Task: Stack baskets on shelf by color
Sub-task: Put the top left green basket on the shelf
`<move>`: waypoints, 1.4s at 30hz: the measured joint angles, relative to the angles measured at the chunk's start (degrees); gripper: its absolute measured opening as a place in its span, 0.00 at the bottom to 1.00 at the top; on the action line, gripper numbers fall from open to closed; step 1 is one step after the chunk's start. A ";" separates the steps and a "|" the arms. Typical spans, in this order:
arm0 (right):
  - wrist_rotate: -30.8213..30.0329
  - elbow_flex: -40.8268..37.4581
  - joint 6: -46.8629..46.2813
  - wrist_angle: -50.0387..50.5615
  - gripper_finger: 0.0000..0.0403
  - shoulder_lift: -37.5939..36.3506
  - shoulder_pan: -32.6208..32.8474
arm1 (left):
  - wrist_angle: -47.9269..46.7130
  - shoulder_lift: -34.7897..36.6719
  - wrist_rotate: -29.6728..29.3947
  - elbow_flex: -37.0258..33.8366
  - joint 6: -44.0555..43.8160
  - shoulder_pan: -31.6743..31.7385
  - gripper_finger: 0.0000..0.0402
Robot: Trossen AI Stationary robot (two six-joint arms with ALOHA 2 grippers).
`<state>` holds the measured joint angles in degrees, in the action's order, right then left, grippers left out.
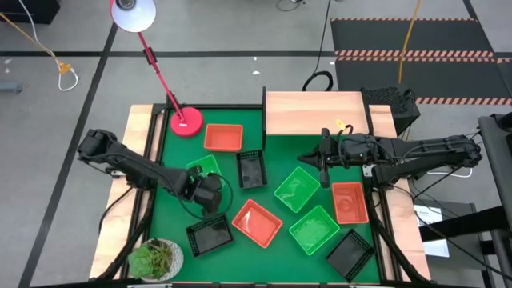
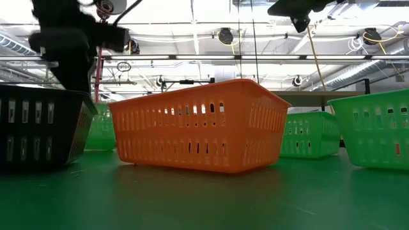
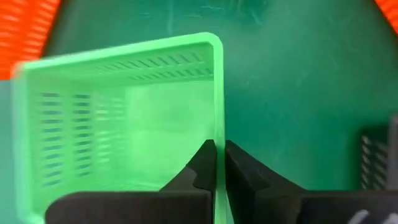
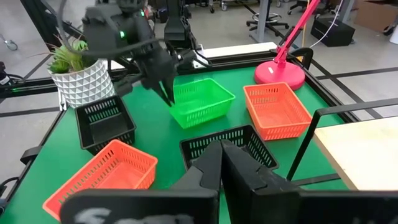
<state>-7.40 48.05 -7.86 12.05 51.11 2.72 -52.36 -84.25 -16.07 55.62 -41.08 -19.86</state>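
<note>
A green basket (image 1: 202,167) rests on the green table at the left, and my left gripper (image 1: 210,192) is shut on it from above; the right wrist view shows the same green basket (image 4: 204,101). Other baskets lie loose on the mat: orange (image 1: 223,138), black (image 1: 251,170), green (image 1: 297,189), orange (image 1: 257,222), green (image 1: 314,230), orange (image 1: 349,202), black (image 1: 209,235), black (image 1: 350,254). The light-wood shelf (image 1: 314,112) stands bare at the far edge. My right gripper (image 1: 312,156) hangs shut in the air in front of the shelf, holding nothing. My left gripper pinches one side wall of the green basket at its rim (image 3: 217,118), toward the basket's near end, with one finger inside the basket and one outside. The fingers (image 3: 204,163) point steeply down, from above. The basket's bottom seems to lie on the mat.
A red lamp base (image 1: 185,122) with a slanting pole stands at the far left, next to the orange basket. A potted plant (image 1: 156,258) sits at the near left corner. Bare mat shows between the held basket and the black basket (image 1: 251,170).
</note>
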 joint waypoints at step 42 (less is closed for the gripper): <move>0.00 0.00 1.66 12.91 0.00 -4.63 0.02 | -2.47 -21.17 -4.02 70.72 70.45 22.47 0.04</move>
<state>-7.40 48.05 -6.20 24.96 46.48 2.74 -54.83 -105.42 -20.10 126.35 29.37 2.61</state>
